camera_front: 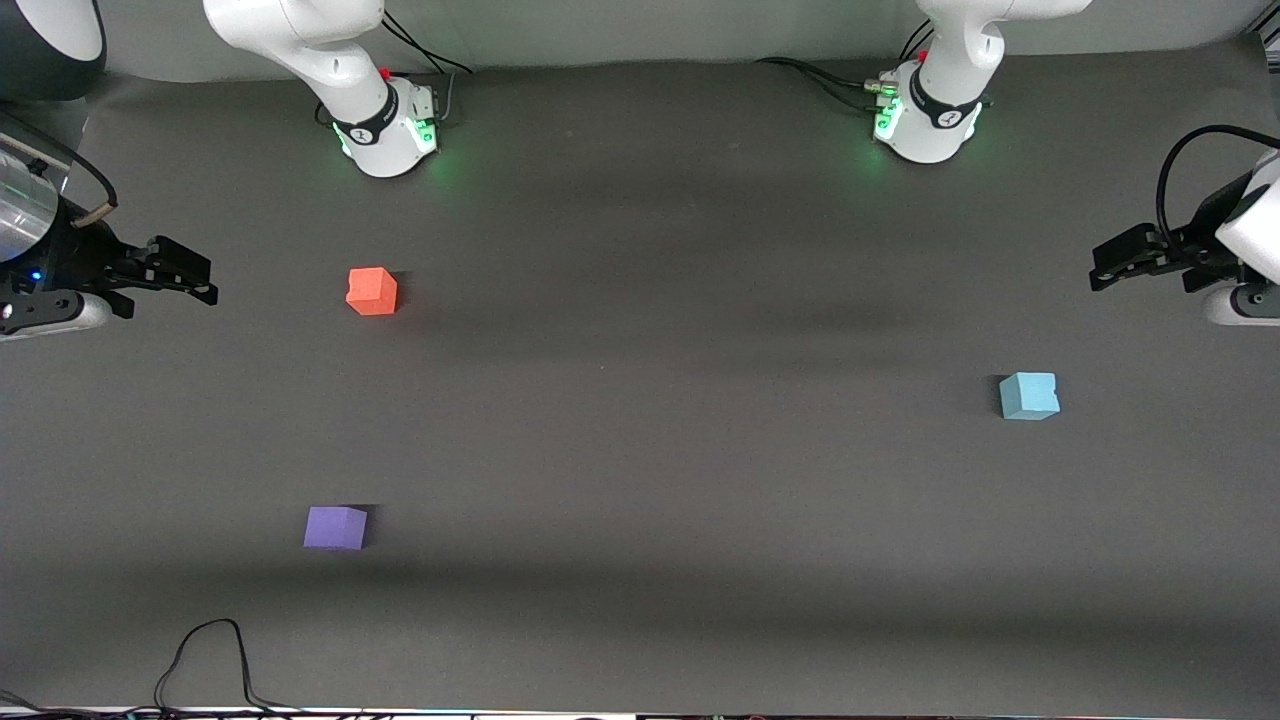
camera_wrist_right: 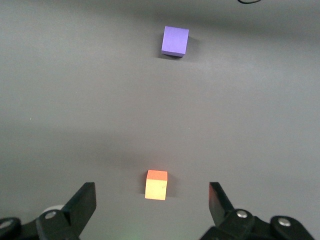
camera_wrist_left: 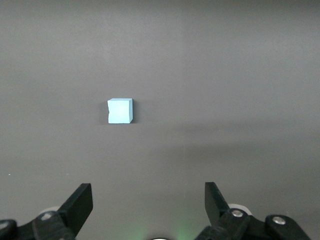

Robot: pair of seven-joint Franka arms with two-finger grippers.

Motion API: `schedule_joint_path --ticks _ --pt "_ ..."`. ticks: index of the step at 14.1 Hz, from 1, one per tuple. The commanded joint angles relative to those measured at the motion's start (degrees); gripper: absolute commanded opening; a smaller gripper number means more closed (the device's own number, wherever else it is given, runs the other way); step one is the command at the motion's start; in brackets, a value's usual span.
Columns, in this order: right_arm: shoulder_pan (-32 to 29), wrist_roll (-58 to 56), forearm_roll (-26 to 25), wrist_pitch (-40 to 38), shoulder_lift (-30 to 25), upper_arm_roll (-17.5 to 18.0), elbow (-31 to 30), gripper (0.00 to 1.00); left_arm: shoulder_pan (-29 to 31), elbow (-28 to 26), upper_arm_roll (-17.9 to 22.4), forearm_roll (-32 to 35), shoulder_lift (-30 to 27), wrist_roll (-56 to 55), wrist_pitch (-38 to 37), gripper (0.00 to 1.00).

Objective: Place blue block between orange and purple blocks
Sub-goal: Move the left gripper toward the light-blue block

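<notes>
purple block (camera_front: pixel 335 527) nearest; orange block (camera_front: pixel 372 291); blue block (camera_front: pixel 1028 395) apart; claws empty

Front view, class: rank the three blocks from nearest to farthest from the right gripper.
From the right gripper, open at its own end of the table:
1. Orange block, beside it toward the table's middle.
2. Purple block, nearer the front camera.
3. Blue block, toward the left arm's end.

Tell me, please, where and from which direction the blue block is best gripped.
Probably from straight above, pinching two opposite flat side faces. The blue block sits flat and alone at the left arm's end of the table, with open mat all around. The left gripper, open, is the closer one; the right gripper, also open, waits at its own end.
</notes>
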Motion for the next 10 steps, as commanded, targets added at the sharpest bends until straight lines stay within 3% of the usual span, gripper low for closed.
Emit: schedule_joint_path --ticks 1,6,10 --pt "0.8 -0.6 0.3 -0.9 0.3 -0.5 0.9 1.00 0.2 0.0 -0.1 -0.9 -0.6 -0.7 -1.1 1.00" --pt "0.9 -0.5 0.3 -0.9 0.4 -0.4 0.8 1.00 0.4 -0.2 0.8 -0.7 -0.4 0.3 -2.0 1.00" --pt "0.9 -0.7 0.3 -0.9 0.4 -0.4 0.8 1.00 0.4 -2.4 7.3 0.0 -1.9 9.1 -1.7 1.00"
